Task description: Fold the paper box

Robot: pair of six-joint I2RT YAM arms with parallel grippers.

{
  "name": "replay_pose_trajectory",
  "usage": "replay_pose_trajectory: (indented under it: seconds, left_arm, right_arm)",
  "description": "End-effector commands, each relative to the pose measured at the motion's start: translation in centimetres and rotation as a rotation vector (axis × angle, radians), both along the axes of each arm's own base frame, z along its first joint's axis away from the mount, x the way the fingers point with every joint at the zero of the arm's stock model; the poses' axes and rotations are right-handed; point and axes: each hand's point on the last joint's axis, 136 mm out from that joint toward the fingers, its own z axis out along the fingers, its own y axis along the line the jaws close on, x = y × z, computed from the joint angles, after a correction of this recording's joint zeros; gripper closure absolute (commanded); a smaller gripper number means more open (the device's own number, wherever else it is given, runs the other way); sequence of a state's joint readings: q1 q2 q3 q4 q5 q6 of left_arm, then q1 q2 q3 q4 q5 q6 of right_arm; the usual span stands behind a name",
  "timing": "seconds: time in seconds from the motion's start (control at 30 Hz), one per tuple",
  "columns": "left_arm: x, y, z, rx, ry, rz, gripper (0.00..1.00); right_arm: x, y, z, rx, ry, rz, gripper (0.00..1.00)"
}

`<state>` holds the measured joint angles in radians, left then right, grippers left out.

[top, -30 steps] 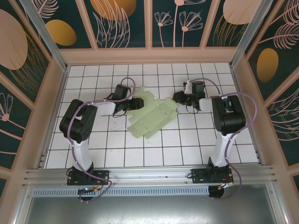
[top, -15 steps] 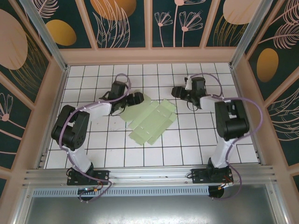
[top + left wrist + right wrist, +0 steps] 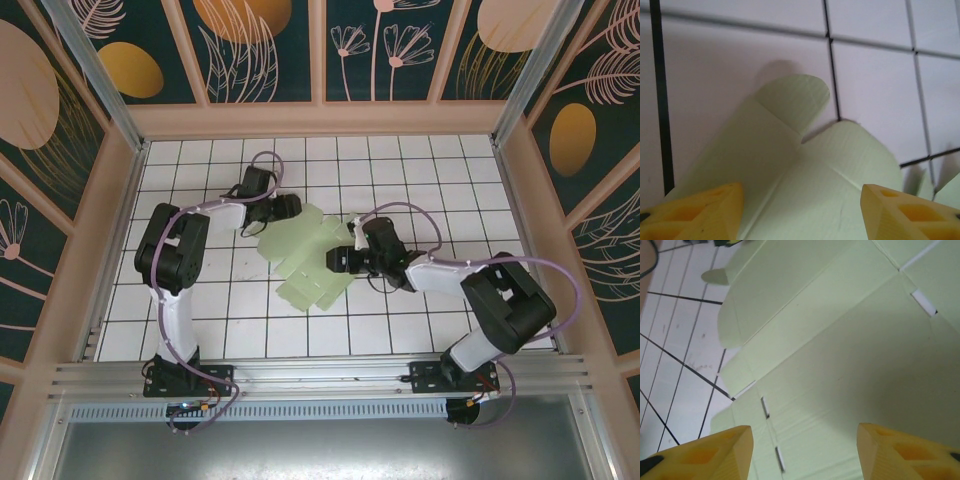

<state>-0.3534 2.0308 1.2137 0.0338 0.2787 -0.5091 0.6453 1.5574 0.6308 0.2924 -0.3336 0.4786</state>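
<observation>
Mint-green paper box (image 3: 300, 250) flat, long axis diagonal. Right gripper (image 3: 338, 262) over its middle, nearer; left gripper (image 3: 288, 209) at its far-left flap. Both part open, empty.

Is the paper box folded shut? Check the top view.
No: the paper box lies flat on the tiled table as an open cut-out, flaps spread.

A flat pale mint-green card cut-out (image 3: 300, 262) is occupying mid-table, the black-and-white left arm (image 3: 175, 260) and right arm (image 3: 500, 300) crowding over it. White tiled floor (image 3: 300, 335) is lying open near and far; peach wooden walls (image 3: 118, 230) are bounding it.
</observation>
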Motion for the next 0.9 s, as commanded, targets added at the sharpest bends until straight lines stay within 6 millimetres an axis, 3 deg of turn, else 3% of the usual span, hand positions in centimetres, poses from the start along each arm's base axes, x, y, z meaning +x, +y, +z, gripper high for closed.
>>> replay_pose_trajectory:
  seconds: [0.0, 0.13, 0.3, 0.47, 0.6, 0.7, 0.8, 0.87]
  left_arm:
    - [-2.4, 0.5, -0.1, -0.017, 0.042, 0.011, 0.37]
    - [-5.0, 1.6, -0.3, -0.026, 0.064, 0.045, 0.35]
    - [-8.7, 2.6, -0.8, -0.022, 0.102, 0.068, 0.34]
    - [-12.0, 1.8, -0.5, -0.037, 0.118, 0.040, 0.33]
    - [-14.4, 0.4, -0.1, -0.064, 0.134, 0.000, 0.33]
    - [-14.9, -0.2, 1.5, -0.080, 0.097, -0.010, 0.32]
    - [-13.5, 0.6, 4.0, -0.031, 0.008, 0.010, 0.30]
    - [-12.0, 0.8, 5.5, 0.018, -0.045, 0.010, 0.28]
  right_arm:
    - [0.8, -0.9, -2.0, 0.001, 0.063, -0.075, 0.43]
    - [2.6, -2.5, -3.5, -0.029, 0.098, -0.117, 0.44]
    - [6.6, -5.4, -5.2, -0.070, 0.120, -0.170, 0.44]
    - [11.4, -5.9, -6.2, -0.133, 0.103, -0.166, 0.44]
    - [16.1, -4.7, -5.3, -0.158, 0.038, -0.157, 0.43]
    - [18.4, -4.0, -3.4, -0.147, -0.020, -0.159, 0.42]
    - [18.8, -3.9, 0.0, -0.112, -0.098, -0.168, 0.39]
    - [18.1, -4.3, 2.1, -0.092, -0.148, -0.184, 0.36]
